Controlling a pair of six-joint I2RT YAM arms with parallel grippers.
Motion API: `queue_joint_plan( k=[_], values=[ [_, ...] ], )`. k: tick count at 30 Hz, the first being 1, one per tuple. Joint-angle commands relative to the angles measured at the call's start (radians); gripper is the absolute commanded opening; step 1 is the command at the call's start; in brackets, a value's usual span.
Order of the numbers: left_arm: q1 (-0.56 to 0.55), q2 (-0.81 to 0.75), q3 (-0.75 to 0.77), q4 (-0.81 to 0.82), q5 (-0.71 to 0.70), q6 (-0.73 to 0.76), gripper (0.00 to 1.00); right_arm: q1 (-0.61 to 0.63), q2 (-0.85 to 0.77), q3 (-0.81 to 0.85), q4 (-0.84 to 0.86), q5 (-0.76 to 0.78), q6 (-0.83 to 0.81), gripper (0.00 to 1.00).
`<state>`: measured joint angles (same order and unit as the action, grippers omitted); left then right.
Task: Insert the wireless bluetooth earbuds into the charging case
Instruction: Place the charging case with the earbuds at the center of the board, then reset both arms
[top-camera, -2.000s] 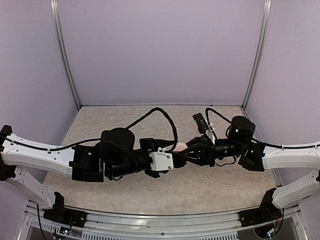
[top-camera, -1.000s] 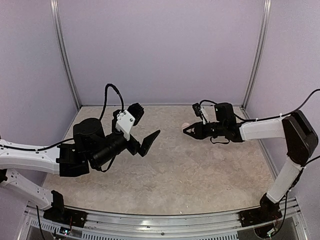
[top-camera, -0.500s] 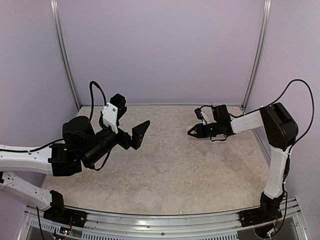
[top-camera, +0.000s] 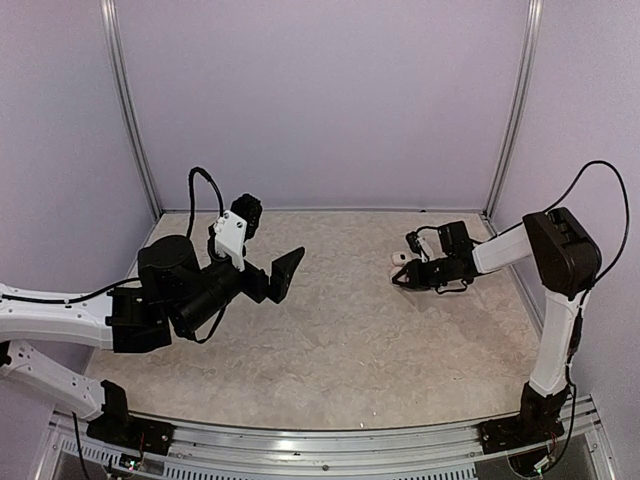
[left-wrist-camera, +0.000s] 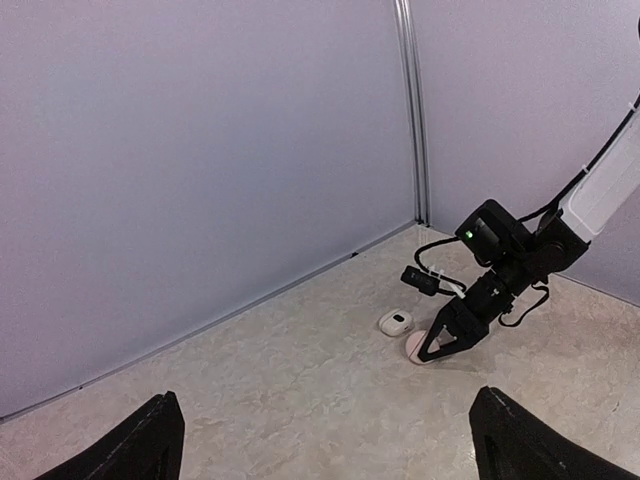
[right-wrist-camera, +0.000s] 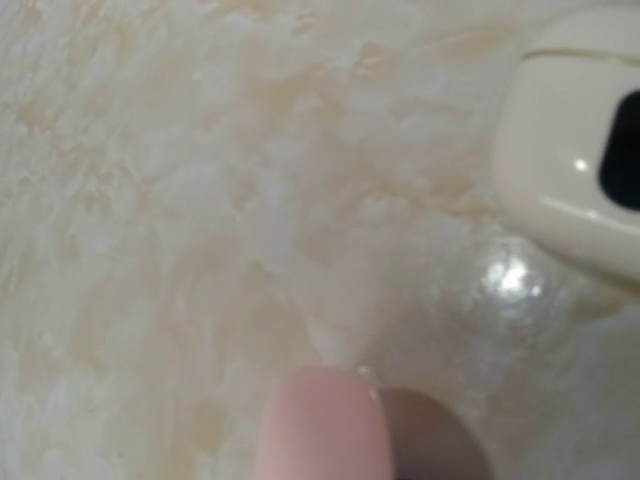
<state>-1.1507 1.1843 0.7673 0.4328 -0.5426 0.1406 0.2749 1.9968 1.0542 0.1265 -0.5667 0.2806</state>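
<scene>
A pink pebble-like charging case rests on edge on the table, with my right gripper shut on it. In the right wrist view its blurred pink rim shows at the bottom middle. From above, the right gripper sits low at the back right of the table. A white case with a dark mark on top lies just beside it, also seen from above and close up. The earbuds are out of view. My left gripper hangs open and empty above the left of the table, far from both cases.
The marbled beige table is boxed in by lilac walls, with metal posts in the back corners. The right arm's cable loops above its elbow.
The right gripper has dropped to the table with the pink case and drawn slightly right, beside the white case. The left arm has shifted a little and stays open.
</scene>
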Motion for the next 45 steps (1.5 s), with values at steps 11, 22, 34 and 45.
queue_joint_plan(
  k=[11,22,34,45],
  values=[
    [0.037,0.035,0.052,-0.051,-0.026,-0.040,0.99,-0.043,-0.085,-0.037,-0.100,0.101,-0.050,0.56],
    [0.256,0.035,0.128,-0.278,0.140,-0.359,0.99,-0.079,-0.259,-0.058,-0.159,0.170,-0.102,0.88],
    [0.567,-0.030,0.086,-0.465,0.270,-0.583,0.99,-0.077,-0.596,-0.218,-0.097,0.111,-0.081,0.99],
    [0.549,0.016,-0.126,-0.373,0.268,-0.725,0.99,-0.078,-0.845,-0.560,0.102,0.139,-0.037,0.99]
  ],
)
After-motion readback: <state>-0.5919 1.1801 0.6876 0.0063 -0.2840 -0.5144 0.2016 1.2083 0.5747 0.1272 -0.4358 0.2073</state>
